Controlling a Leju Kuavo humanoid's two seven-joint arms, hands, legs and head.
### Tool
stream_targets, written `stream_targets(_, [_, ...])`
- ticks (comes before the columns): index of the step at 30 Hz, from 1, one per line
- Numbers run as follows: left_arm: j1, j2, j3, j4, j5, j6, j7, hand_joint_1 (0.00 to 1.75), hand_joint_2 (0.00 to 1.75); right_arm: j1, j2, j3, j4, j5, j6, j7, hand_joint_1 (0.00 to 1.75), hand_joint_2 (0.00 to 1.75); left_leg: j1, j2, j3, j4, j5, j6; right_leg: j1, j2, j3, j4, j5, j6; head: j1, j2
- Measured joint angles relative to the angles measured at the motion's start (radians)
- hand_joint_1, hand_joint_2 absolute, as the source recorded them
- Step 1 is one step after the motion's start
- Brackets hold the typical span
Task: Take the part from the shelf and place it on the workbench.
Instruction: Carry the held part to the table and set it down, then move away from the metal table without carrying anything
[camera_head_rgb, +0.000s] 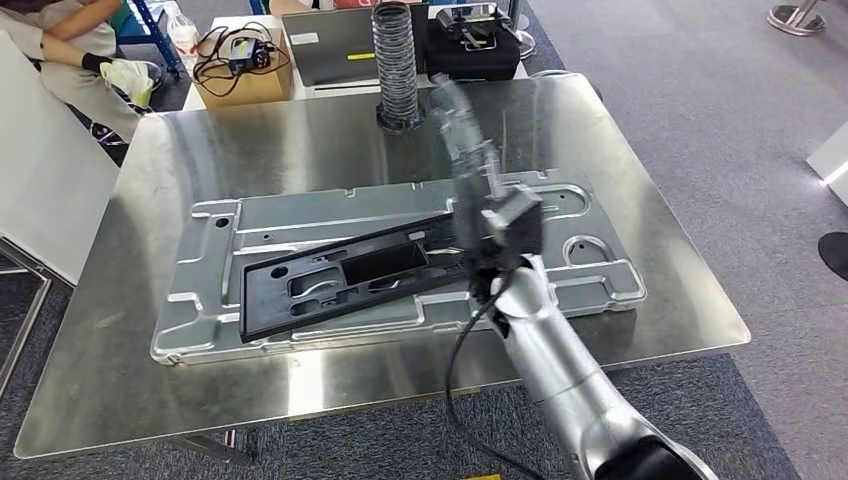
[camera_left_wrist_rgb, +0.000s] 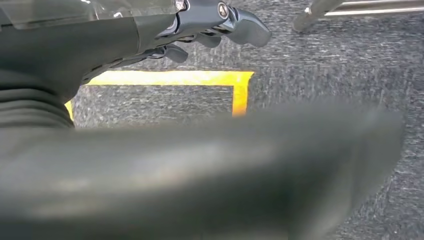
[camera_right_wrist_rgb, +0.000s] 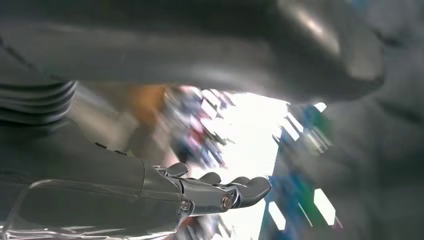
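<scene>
Your black part (camera_head_rgb: 345, 280) already lies on the bench (camera_head_rgb: 130, 400), resting flat on the large grey metal panel (camera_head_rgb: 590, 275), its long axis running across the bench from your left up toward the right. Your right hand (camera_head_rgb: 465, 135) is above the part's right-hand end and beyond it, lifted and motion-blurred in the head view; in the right wrist view the right hand (camera_right_wrist_rgb: 220, 192) has its fingers extended and apart with nothing between them, so it reads as empty, though the blur makes that less than certain. Your left hand (camera_left_wrist_rgb: 215, 25) hangs over the grey floor (camera_left_wrist_rgb: 325, 75) near a yellow tape corner (camera_left_wrist_rgb: 235, 85), fingers loosely curled, holding nothing. At the bench's back edge a ribbed hose (camera_head_rgb: 397, 65) stands upright, and behind it a cardboard box (camera_head_rgb: 243, 70) holds tangled cables.
</scene>
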Motion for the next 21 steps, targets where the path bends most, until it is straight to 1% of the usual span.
stream_targets(1, [0.006, 0.000, 0.006, 0.000, 0.003, -0.001, -0.005, 0.00, 0.00, 0.030, -0.019, -0.043, -0.082, 0.002, -0.026, -0.001, 0.00, 0.00, -0.001, 0.000, -0.005, 0.017, -0.018, -0.003, -0.004, -0.003, 0.004, -0.007, 0.005, -0.004, 0.000, 0.000])
stream_targets(2, [0.012, 0.000, 0.013, 0.000, 0.007, -0.001, -0.007, 0.00, 0.00, 0.061, -0.038, -0.087, -0.156, 0.006, -0.049, -0.001, 0.00, 0.00, -0.001, -0.001, -0.017, 0.054, -0.047, -0.006, -0.007, -0.006, 0.007, -0.013, 0.010, -0.007, -0.001, 0.000])
stream_targets(3, [0.017, 0.000, 0.019, 0.000, 0.011, 0.000, -0.008, 0.00, 0.00, 0.095, -0.058, -0.130, -0.223, 0.010, -0.066, -0.002, 0.00, 0.00, 0.002, 0.000, -0.036, 0.111, -0.087, -0.009, -0.008, -0.007, 0.007, -0.015, 0.011, -0.009, 0.000, 0.000])
stream_targets(4, [0.021, 0.000, 0.025, 0.000, 0.014, 0.001, -0.008, 0.00, 0.00, 0.130, -0.076, -0.170, -0.277, 0.010, -0.076, -0.002, 0.00, 0.00, 0.004, 0.000, -0.060, 0.180, -0.126, -0.011, -0.008, -0.008, 0.006, -0.015, 0.012, -0.009, -0.001, 0.000])
stream_targets(5, [0.025, 0.000, 0.030, 0.000, 0.016, 0.003, -0.008, 0.00, 0.00, 0.166, -0.092, -0.207, -0.323, 0.009, -0.080, -0.002, 0.00, 0.00, 0.006, 0.001, -0.079, 0.239, -0.153, -0.014, -0.008, -0.008, 0.004, -0.014, 0.013, -0.009, -0.001, 0.000])
stream_targets(6, [0.027, 0.000, 0.034, 0.000, 0.017, 0.006, -0.008, 0.00, 0.00, 0.196, -0.103, -0.236, -0.355, 0.009, -0.082, -0.002, 0.00, 0.00, 0.008, 0.001, -0.092, 0.278, -0.168, -0.016, -0.009, -0.008, 0.002, -0.013, 0.013, -0.008, -0.001, 0.000])
stream_targets(7, [0.028, -0.001, 0.037, 0.000, 0.018, 0.007, -0.008, 0.00, 0.00, 0.215, -0.109, -0.253, -0.372, 0.008, -0.084, -0.002, 0.00, 0.00, 0.009, 0.001, -0.097, 0.297, -0.172, -0.017, -0.009, -0.007, 0.001, -0.012, 0.013, -0.008, -0.001, 0.000])
stream_targets(10, [0.029, -0.001, 0.039, 0.000, 0.018, 0.008, -0.007, 0.00, 0.00, 0.229, -0.112, -0.266, -0.382, 0.008, -0.085, -0.002, 0.00, 0.00, 0.010, 0.001, -0.095, 0.298, -0.169, -0.018, -0.009, -0.007, 0.001, -0.012, 0.014, -0.007, -0.001, 0.000])
stream_targets(11, [0.029, -0.001, 0.041, 0.000, 0.018, 0.009, -0.007, 0.00, 0.00, 0.242, -0.116, -0.277, -0.388, 0.007, -0.085, -0.001, 0.00, 0.00, 0.011, 0.001, -0.084, 0.281, -0.159, -0.018, -0.009, -0.007, 0.000, -0.011, 0.014, -0.007, -0.001, 0.000])
stream_targets(12, [0.029, -0.001, 0.044, 0.000, 0.018, 0.009, -0.008, 0.00, 0.00, 0.263, -0.123, -0.297, -0.399, 0.004, -0.088, -0.001, 0.00, 0.00, 0.012, 0.001, -0.059, 0.237, -0.136, -0.018, -0.010, -0.007, -0.001, -0.009, 0.015, -0.005, -0.001, 0.000])
stream_targets(14, [0.029, 0.000, 0.056, -0.002, 0.011, 0.009, -0.009, 0.00, 0.00, 0.349, -0.154, -0.361, -0.426, -0.009, -0.125, 0.005, 0.00, 0.00, 0.012, -0.002, 0.020, 0.087, -0.078, -0.010, -0.009, -0.003, -0.008, -0.002, 0.021, 0.011, 0.001, 0.000])
stream_targets(15, [0.029, 0.000, 0.062, -0.004, 0.007, 0.008, -0.010, 0.00, 0.00, 0.390, -0.167, -0.387, -0.435, -0.014, -0.144, 0.008, 0.00, 0.00, 0.010, -0.003, 0.048, 0.029, -0.058, -0.003, -0.009, -0.001, -0.011, 0.001, 0.025, 0.022, 0.002, 0.000])
stream_targets(16, [0.029, 0.000, 0.067, -0.006, 0.001, 0.007, -0.012, 0.00, 0.00, 0.430, -0.178, -0.406, -0.440, -0.017, -0.161, 0.010, 0.00, 0.00, 0.008, -0.004, 0.060, -0.003, -0.047, 0.006, -0.009, 0.001, -0.015, 0.002, 0.030, 0.033, 0.003, 0.000])
stream_targets(17, [0.029, 0.000, 0.071, -0.008, -0.001, 0.006, -0.014, 0.00, 0.00, 0.454, -0.182, -0.417, -0.443, -0.017, -0.163, 0.009, 0.00, 0.00, 0.008, -0.002, 0.058, -0.005, -0.040, 0.015, -0.011, 0.002, -0.017, 0.005, 0.028, 0.039, 0.004, 0.000])
stream_targets(18, [0.028, 0.000, 0.073, -0.008, -0.004, 0.005, -0.018, 0.00, 0.00, 0.476, -0.185, -0.427, -0.445, -0.017, -0.161, 0.007, 0.00, 0.00, 0.008, -0.001, 0.053, -0.008, -0.032, 0.023, -0.014, 0.003, -0.023, 0.017, 0.012, 0.045, 0.005, 0.000])
stream_targets(19, [0.027, 0.000, 0.075, -0.008, -0.006, 0.004, -0.023, 0.00, 0.00, 0.496, -0.187, -0.438, -0.447, -0.016, -0.158, 0.005, 0.00, 0.00, 0.009, 0.000, 0.046, -0.011, -0.022, 0.031, -0.016, 0.003, -0.037, 0.050, -0.020, 0.050, 0.007, 0.000])
stream_targets(20, [0.026, 0.000, 0.078, -0.008, -0.009, 0.004, -0.027, 0.00, 0.00, 0.514, -0.188, -0.449, -0.445, -0.014, -0.155, 0.004, 0.00, 0.00, 0.008, 0.002, 0.037, -0.012, -0.013, 0.037, -0.018, 0.003, -0.057, 0.104, -0.067, 0.054, 0.008, 0.000])
stream_targets(21, [0.025, 0.000, 0.080, -0.008, -0.012, 0.004, -0.030, 0.00, 0.00, 0.532, -0.189, -0.459, -0.442, -0.012, -0.155, 0.004, 0.00, 0.00, 0.007, 0.002, 0.024, -0.011, -0.005, 0.040, -0.018, 0.003, -0.080, 0.172, -0.115, 0.058, 0.010, 0.000])
